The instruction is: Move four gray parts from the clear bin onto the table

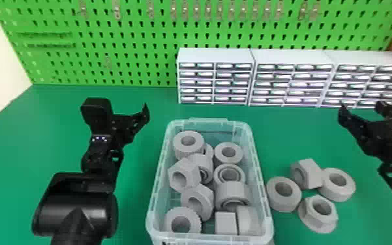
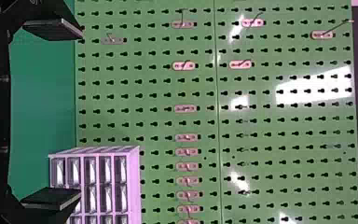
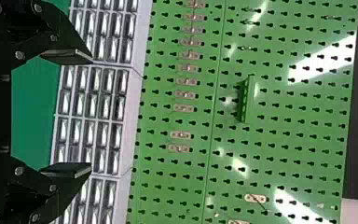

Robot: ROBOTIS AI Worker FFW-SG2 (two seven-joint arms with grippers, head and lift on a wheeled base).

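Judged to be at the closing step, showing four gray parts [image 1: 314, 175] on the table [image 1: 134, 202], just right of the clear bin [image 1: 211, 238]. With fingers spread and empty on left gripper [image 2: 80, 113] and right gripper [image 3: 91, 114]. Calls next, presumably, for no further pick, only withdrawal.
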